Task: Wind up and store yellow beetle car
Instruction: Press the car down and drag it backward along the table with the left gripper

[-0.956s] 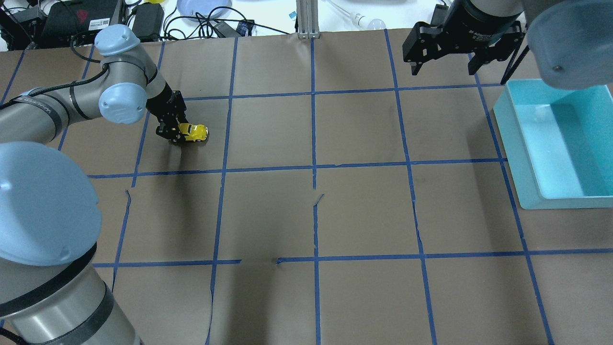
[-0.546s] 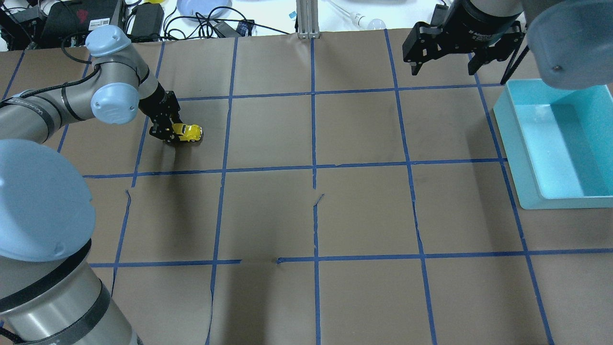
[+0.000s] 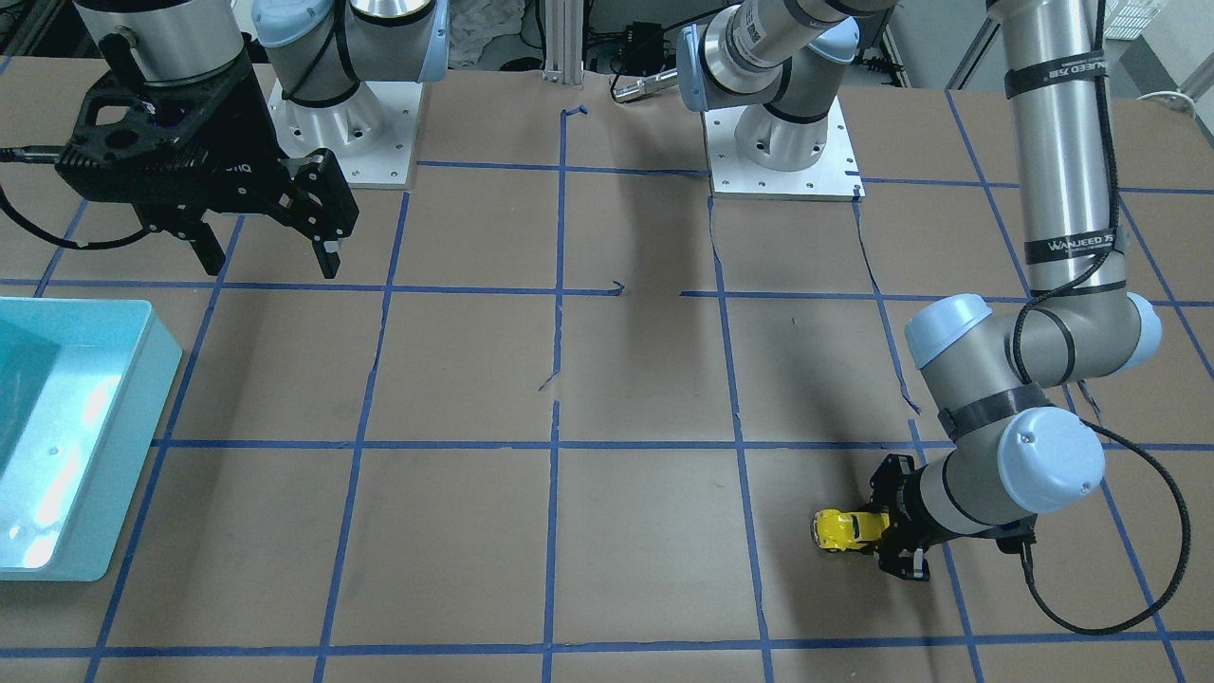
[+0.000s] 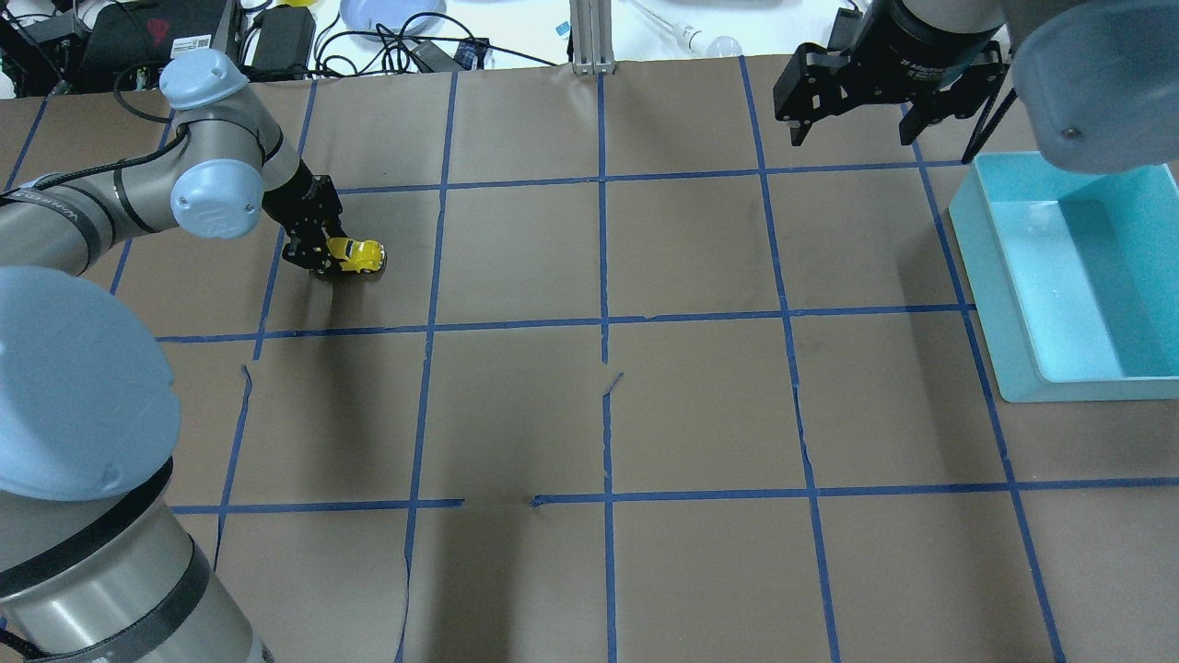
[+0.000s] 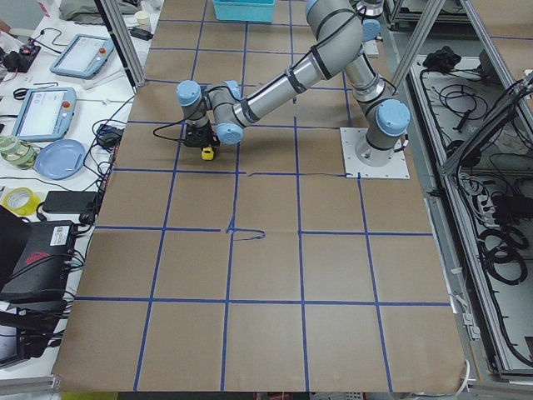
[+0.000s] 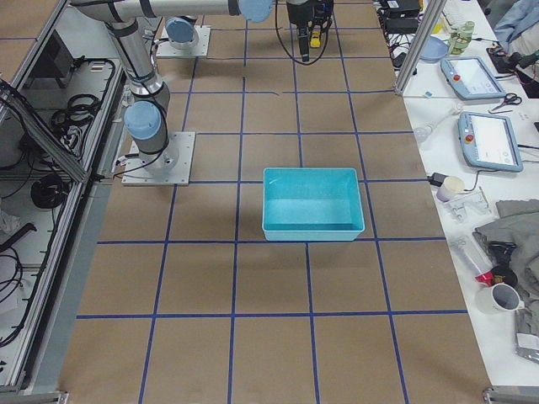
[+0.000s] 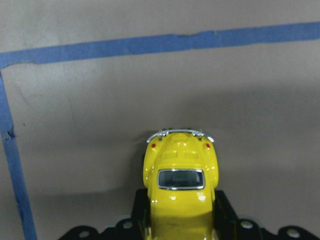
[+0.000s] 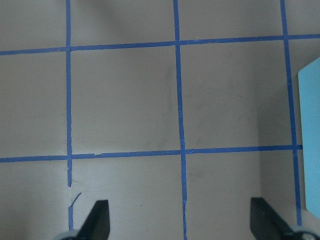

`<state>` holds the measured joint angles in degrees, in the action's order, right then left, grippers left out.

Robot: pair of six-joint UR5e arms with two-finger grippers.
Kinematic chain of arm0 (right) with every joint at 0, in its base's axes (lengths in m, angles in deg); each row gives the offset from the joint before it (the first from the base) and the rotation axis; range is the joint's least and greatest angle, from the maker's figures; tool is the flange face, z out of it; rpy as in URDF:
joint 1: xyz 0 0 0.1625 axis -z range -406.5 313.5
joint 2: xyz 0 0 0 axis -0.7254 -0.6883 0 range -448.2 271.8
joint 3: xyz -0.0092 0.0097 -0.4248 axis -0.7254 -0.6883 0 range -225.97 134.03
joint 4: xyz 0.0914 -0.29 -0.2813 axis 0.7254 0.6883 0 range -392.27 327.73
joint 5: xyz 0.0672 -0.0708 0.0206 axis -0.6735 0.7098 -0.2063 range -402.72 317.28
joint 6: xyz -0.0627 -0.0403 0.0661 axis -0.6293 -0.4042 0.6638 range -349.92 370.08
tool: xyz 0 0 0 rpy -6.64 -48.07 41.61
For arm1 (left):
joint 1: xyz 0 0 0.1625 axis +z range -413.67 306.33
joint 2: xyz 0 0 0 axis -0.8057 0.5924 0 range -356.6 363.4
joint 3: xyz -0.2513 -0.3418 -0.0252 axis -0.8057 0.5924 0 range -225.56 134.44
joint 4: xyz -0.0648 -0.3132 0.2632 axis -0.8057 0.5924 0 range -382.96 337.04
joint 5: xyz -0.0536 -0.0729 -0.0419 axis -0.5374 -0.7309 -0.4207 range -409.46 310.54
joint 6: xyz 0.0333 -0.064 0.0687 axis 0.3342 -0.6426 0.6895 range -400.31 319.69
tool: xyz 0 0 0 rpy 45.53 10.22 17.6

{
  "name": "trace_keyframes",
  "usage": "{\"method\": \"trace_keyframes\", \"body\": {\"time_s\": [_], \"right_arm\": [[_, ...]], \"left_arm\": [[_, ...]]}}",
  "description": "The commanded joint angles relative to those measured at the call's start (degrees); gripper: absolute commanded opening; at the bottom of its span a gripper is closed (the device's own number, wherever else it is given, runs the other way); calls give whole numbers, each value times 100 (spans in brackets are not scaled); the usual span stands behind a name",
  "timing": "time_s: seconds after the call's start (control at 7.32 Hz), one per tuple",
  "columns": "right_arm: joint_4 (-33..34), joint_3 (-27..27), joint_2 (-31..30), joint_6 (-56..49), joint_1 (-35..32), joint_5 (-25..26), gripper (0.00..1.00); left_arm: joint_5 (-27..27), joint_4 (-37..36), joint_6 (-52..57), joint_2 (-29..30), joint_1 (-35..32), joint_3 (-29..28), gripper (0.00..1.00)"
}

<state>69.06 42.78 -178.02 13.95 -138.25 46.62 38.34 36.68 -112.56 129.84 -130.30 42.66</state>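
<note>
The yellow beetle car (image 4: 356, 256) sits with its wheels on the brown table in the far left part of the overhead view. My left gripper (image 4: 322, 258) lies low and is shut on the car's front half. The car also shows in the front-facing view (image 3: 846, 528) and the left wrist view (image 7: 180, 187), where its rear end points away from the camera. My right gripper (image 4: 852, 115) is open and empty, held high over the far right of the table. It shows in the front-facing view (image 3: 266, 254) too.
A light blue bin (image 4: 1068, 276) stands on the table at the right edge of the overhead view, also in the front-facing view (image 3: 66, 427) and the right side view (image 6: 312, 204). Blue tape lines grid the brown table. Cables and devices lie beyond the far edge.
My left gripper has dragged the yellow car to the left across the table. The right arm has not moved.
</note>
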Motion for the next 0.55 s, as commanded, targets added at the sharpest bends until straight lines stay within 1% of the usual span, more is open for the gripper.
{"method": "trace_keyframes", "body": {"time_s": [0.0,0.27,0.41], "right_arm": [[0,-7,-1,0,-1,5,100],[0,-7,-1,0,-9,-4,100],[0,-7,-1,0,-1,5,100]], "left_arm": [[0,3,44,12,148,11,0],[-8,3,44,4,157,11,0],[-26,3,10,-14,148,3,10]]}}
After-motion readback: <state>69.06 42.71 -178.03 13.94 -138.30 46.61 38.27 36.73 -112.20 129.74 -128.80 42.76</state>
